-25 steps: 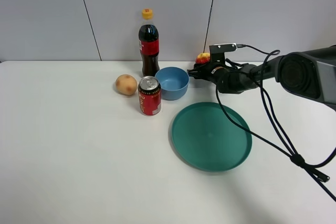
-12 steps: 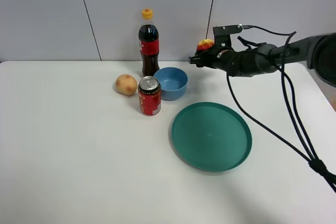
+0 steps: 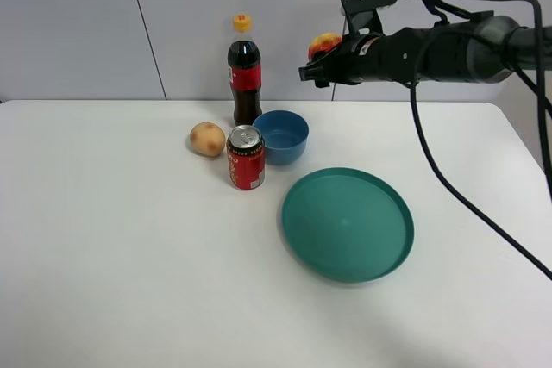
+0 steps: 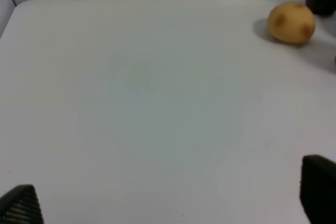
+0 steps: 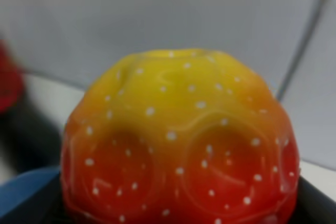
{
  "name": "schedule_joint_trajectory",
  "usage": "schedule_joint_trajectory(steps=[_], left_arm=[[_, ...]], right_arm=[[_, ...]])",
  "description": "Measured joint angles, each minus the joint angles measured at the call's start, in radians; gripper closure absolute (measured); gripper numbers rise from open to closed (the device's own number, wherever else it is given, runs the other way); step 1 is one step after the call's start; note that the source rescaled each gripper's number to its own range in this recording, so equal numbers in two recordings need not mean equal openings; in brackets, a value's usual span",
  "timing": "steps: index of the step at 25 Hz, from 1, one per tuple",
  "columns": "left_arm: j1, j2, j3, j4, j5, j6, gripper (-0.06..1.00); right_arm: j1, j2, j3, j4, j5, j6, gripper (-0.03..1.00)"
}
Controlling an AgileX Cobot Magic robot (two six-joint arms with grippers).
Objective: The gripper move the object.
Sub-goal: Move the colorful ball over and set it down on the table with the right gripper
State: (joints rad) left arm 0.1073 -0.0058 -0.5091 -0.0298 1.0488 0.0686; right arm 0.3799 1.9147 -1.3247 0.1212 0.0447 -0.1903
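Note:
The bumpy red and yellow ball (image 3: pixel 325 44) is held in my right gripper (image 3: pixel 321 59), high above the table, up and to the right of the blue bowl (image 3: pixel 281 136). It fills the right wrist view (image 5: pixel 178 140), with black jaws at its lower sides. My left gripper (image 4: pixel 168 203) is open and empty over bare white table; only its two black fingertips (image 4: pixel 21 205) show. The left arm is out of the exterior view.
A tan round potato (image 3: pixel 207 139), a red can (image 3: pixel 246 157) and a cola bottle (image 3: pixel 244 72) stand left of the bowl. A teal plate (image 3: pixel 348 223) lies in front of the bowl. The potato also shows in the left wrist view (image 4: pixel 291 22).
My right gripper has lifted the ball from near table height behind the bowl up and slightly left. The arm now stretches higher across the wall.

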Motion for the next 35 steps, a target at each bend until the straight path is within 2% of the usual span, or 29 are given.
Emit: schedule_joint_trajectory(steps=[7, 13, 20, 28, 35], left_arm=[[0.0, 0.0, 0.0, 0.0, 0.0, 0.0, -0.06], [0.0, 0.0, 0.0, 0.0, 0.0, 0.0, -0.06], [0.0, 0.0, 0.0, 0.0, 0.0, 0.0, -0.06], [0.0, 0.0, 0.0, 0.0, 0.0, 0.0, -0.06], [0.0, 0.0, 0.0, 0.0, 0.0, 0.0, -0.06]], right_arm=[[0.089, -0.08, 0.0, -0.083, 0.267, 0.0, 0.97], [0.144, -0.136, 0.0, -0.085, 0.378, 0.002, 0.97], [0.3, -0.197, 0.0, -0.086, 0.414, 0.003, 0.97], [0.483, -0.171, 0.0, -0.086, 0.424, 0.003, 0.97], [0.535, -0.001, 0.0, -0.094, 0.398, 0.003, 0.97]])
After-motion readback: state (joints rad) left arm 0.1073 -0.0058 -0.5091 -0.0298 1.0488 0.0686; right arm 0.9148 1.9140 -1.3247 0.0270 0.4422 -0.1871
